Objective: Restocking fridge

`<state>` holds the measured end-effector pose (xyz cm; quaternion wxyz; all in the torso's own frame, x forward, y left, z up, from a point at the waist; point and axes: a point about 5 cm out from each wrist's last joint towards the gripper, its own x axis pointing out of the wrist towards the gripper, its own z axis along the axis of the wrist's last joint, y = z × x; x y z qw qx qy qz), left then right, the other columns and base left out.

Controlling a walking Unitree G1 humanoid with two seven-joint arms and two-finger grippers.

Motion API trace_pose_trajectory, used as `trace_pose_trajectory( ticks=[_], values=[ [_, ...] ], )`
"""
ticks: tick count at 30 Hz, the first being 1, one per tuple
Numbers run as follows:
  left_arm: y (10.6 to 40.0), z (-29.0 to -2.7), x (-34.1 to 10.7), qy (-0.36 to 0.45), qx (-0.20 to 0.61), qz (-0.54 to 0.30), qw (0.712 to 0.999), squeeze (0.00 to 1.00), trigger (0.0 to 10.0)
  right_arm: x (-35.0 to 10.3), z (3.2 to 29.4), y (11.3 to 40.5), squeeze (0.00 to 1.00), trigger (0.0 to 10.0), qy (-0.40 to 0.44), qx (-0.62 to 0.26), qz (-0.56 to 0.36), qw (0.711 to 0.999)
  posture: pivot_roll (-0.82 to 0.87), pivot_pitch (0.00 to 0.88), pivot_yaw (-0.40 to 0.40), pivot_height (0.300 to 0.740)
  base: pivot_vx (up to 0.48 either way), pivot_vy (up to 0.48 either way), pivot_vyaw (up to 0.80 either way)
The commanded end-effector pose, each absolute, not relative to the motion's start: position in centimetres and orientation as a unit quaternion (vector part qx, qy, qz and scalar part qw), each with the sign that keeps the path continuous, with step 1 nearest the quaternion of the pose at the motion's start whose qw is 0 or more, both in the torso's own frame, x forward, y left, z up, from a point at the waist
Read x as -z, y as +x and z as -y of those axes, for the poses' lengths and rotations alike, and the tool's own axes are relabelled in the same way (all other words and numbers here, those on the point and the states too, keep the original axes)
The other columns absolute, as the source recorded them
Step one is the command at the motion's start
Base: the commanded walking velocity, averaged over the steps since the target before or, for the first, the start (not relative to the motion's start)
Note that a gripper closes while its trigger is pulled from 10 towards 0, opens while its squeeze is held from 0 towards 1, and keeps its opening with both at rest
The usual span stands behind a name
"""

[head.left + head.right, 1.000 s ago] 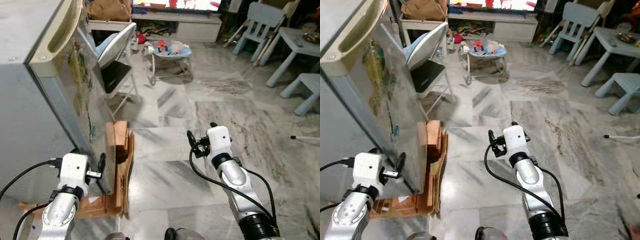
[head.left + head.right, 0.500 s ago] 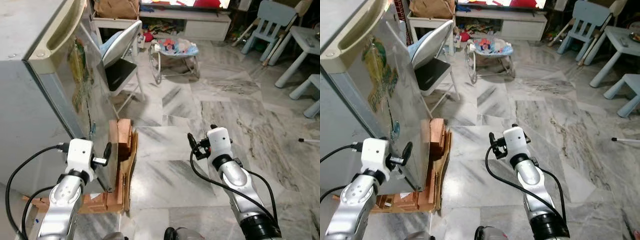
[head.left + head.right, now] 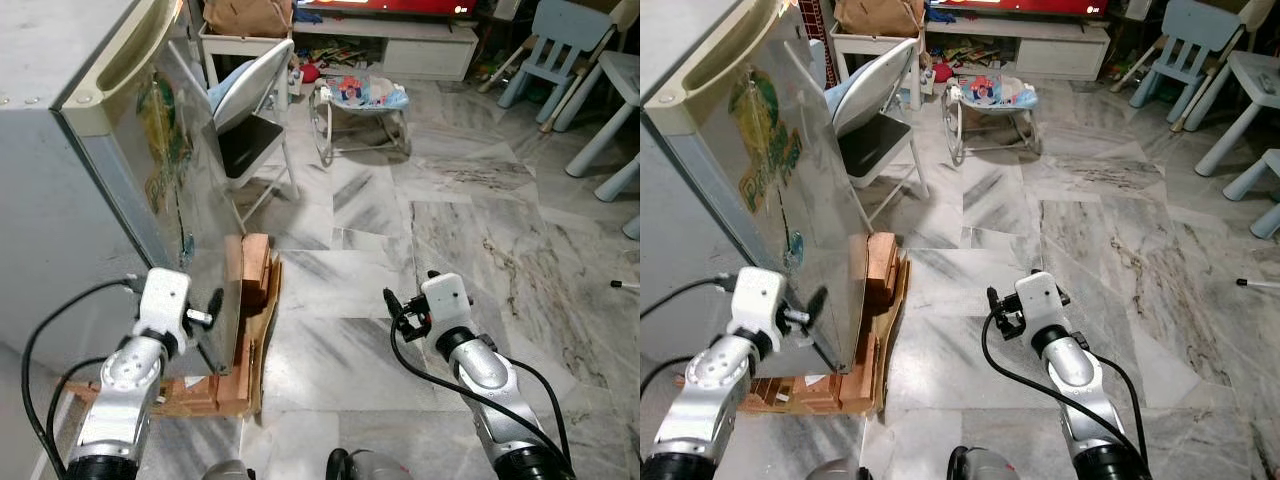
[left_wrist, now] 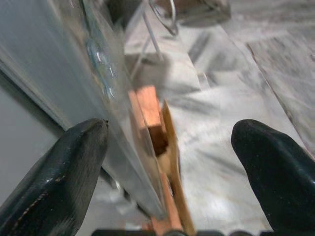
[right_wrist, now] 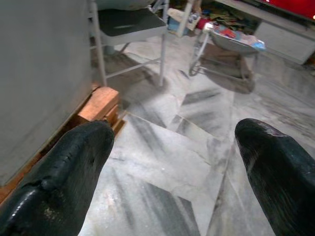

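Note:
A grey fridge (image 3: 60,170) stands at my left, its steel door (image 3: 790,190) carrying stickers and facing the room. My left gripper (image 3: 210,305) is open at the door's lower front corner. In the left wrist view the door's edge (image 4: 123,162) runs between the two black fingers (image 4: 54,182), and I cannot tell whether they touch it. My right gripper (image 3: 393,308) hangs open over the marble floor, about a step to the right of the fridge, with nothing between its fingers (image 5: 59,177).
The fridge rests on wooden blocks and cardboard (image 3: 250,300). Behind it stand a folding chair (image 3: 250,120) and a baby bouncer (image 3: 360,100). Pale blue children's chairs and a table (image 3: 1250,90) are at the far right. Open marble floor (image 3: 340,330) lies ahead.
The camera has shifted, so the whole scene sits differently. My left gripper has come down and forward against the door's lower corner. The right arm holds much the same pose.

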<state>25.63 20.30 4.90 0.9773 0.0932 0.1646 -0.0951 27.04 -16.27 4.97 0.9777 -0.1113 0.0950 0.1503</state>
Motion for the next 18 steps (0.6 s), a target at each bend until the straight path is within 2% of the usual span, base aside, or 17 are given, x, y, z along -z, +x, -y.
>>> trace_pose_trajectory(
  ticks=[1, 9, 18],
  values=[
    [25.7, -21.0, -4.7, 0.105, 0.08, -0.173, 0.976, 0.0, 10.0, -5.5, 16.1, 27.4, 0.0, 10.0, -0.11, -0.155, -0.086, 0.978, 0.05, 0.085, -0.046, 0.74, 0.0, 0.0, 0.0],
    [27.3, -21.2, -5.6, 0.099, 0.057, -0.154, 0.981, 0.0, 10.0, -5.6, 15.7, 27.5, 0.0, 10.0, -0.109, -0.163, -0.087, 0.977, 0.05, 0.078, -0.048, 0.74, 0.0, 0.0, 0.0],
    [29.6, -19.4, -6.4, 0.089, 0.081, -0.137, 0.983, 0.0, 10.0, -5.6, 15.0, 27.9, 0.0, 10.0, -0.104, -0.171, -0.087, 0.976, 0.05, 0.084, -0.048, 0.74, 0.0, 0.0, 0.0]
  ],
)
